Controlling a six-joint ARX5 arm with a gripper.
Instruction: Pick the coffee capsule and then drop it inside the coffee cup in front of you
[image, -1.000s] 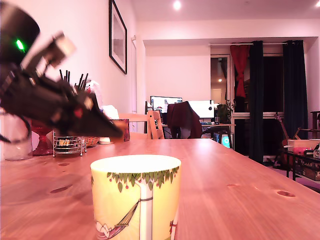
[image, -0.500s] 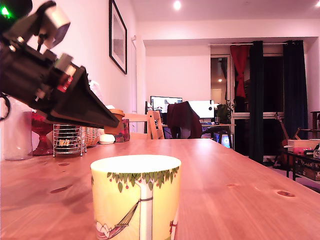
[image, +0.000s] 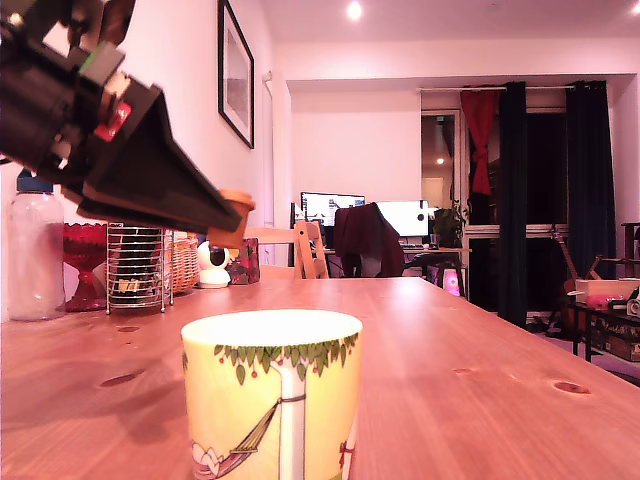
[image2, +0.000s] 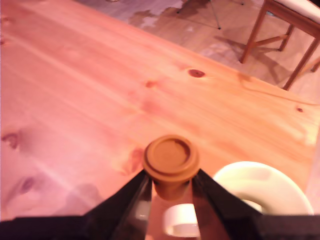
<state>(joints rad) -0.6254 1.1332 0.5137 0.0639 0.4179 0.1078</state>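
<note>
Coffee cup (image: 271, 392) on surface (image: 450, 370), nearest exterior camera. End effector (image: 236, 213) above surface, behind cup, toward exterior view's left; coffee capsule (image: 235, 206) between its fingers. Bottle (image: 36, 250), wire basket (image: 139, 268) at far left, on surface. Chair (image: 300, 247) behind surface.

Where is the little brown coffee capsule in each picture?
Exterior view: the coffee capsule sits pinched at the tip of the black claw, up in the air, above the coffee cup and toward the exterior view's left of it.
Wrist view: the capsule is between the two claw fingers, over the wooden table.
Shared landmark: the cup.
</note>
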